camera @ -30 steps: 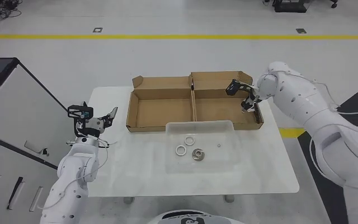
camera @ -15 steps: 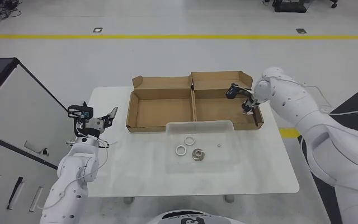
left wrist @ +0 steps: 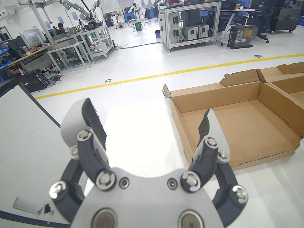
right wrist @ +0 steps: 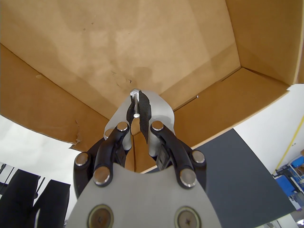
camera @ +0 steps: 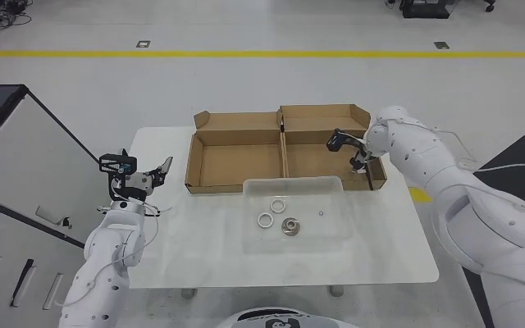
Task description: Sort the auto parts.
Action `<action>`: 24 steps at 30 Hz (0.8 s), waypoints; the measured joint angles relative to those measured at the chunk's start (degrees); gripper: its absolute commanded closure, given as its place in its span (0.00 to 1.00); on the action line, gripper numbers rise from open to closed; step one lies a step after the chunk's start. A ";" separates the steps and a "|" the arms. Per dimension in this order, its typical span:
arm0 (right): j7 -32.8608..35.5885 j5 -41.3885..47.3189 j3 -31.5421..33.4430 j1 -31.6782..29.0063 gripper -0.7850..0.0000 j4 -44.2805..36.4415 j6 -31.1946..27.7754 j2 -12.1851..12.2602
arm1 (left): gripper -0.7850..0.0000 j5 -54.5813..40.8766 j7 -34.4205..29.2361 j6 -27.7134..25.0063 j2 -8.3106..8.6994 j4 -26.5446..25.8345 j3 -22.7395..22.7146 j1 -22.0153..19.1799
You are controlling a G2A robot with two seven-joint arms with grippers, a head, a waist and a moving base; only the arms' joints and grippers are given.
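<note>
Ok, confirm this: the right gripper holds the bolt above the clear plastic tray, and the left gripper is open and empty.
Wrong place. The right wrist view shows the right gripper holding the bolt above the floor of the right-hand cardboard box, not the clear plastic tray. The left gripper is open and empty.
</note>
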 measured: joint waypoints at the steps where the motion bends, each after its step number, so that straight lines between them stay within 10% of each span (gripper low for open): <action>1: 0.02 -0.07 0.03 -0.08 1.00 0.15 -0.04 -0.12 | 0.00 0.00 0.00 0.00 0.00 0.00 0.00 0.00; 13: 0.11 -0.53 0.85 -0.68 0.98 1.89 -0.28 -1.28 | 0.00 0.00 0.00 0.00 0.00 0.00 0.00 0.00; 17: -0.05 -0.38 1.35 -0.76 0.67 2.15 -0.42 -1.44 | 0.00 0.00 0.00 0.00 0.00 0.00 0.00 0.00; 22: -1.44 -1.30 2.08 -0.54 0.05 1.77 -0.11 -1.36 | 0.00 0.00 0.00 0.00 0.00 0.00 0.00 0.00; 24: -1.50 -1.58 2.42 -0.37 0.00 1.50 0.04 -1.26 | 0.00 0.00 0.00 0.00 0.00 0.00 0.00 0.00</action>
